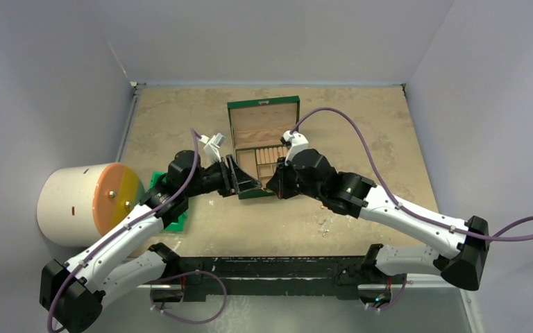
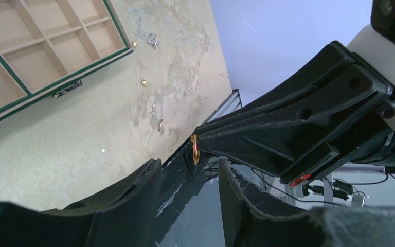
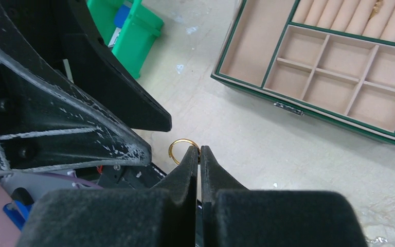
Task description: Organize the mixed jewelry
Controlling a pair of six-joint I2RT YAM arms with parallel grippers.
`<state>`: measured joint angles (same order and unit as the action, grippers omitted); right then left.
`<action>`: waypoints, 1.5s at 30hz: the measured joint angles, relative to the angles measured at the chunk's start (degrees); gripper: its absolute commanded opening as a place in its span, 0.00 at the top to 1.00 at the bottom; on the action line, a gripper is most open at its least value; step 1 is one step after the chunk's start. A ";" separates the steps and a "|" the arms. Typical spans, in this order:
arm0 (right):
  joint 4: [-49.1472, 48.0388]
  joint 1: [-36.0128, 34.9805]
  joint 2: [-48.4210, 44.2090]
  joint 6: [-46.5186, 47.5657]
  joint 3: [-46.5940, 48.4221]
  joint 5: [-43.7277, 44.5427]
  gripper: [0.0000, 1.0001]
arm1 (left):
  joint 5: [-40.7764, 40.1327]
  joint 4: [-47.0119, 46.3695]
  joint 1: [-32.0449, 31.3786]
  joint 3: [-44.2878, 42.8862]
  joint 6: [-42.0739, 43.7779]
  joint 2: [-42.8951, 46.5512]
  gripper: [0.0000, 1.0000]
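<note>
The thin gold ring (image 3: 180, 141), pinched edge-on at the tips of the clenched right claw (image 3: 199, 150), sits just ahead of the released left claw (image 2: 189, 170).

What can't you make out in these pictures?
Top view: the gold ring, too small to spot.
Left wrist view: loose jewelry on the table, too tiny to identify.
Right wrist view: green bin contents, blocked by the left hand; jewelry box cushion rolls, cut off at top.
</note>
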<state>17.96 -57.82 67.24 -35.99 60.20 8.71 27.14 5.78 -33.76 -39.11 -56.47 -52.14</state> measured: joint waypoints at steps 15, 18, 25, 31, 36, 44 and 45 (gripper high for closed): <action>-1.27 -0.94 2.19 -0.72 1.84 -0.87 1.00 | 3.15 -4.50 0.00 2.38 -2.08 1.40 0.71; -1.55 -1.18 2.19 -0.72 1.88 -0.87 1.00 | 3.13 -4.76 0.00 2.38 -2.10 1.40 0.74; -1.57 -1.53 2.01 -1.11 1.86 -0.83 1.00 | 3.08 -4.70 0.11 2.38 -2.12 1.40 0.87; -1.57 -1.68 1.36 -1.44 1.86 -0.76 1.00 | 2.99 -4.52 0.37 2.40 -2.12 1.46 1.00; -1.57 -1.88 0.94 -1.49 1.86 -0.74 1.00 | 2.93 -4.39 0.37 2.43 -2.40 1.77 1.00; -3.06 -2.19 -2.58 -1.81 -0.28 -2.40 0.65 | 2.84 -4.39 0.37 2.43 -2.54 2.14 1.00; -3.63 -2.23 -4.15 -1.88 -0.76 -2.93 0.64 | 2.86 -4.39 0.37 2.43 -2.54 2.27 1.00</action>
<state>14.33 -60.05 63.09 -37.87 59.44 5.78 30.00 1.39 -33.39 -36.69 -59.00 -49.87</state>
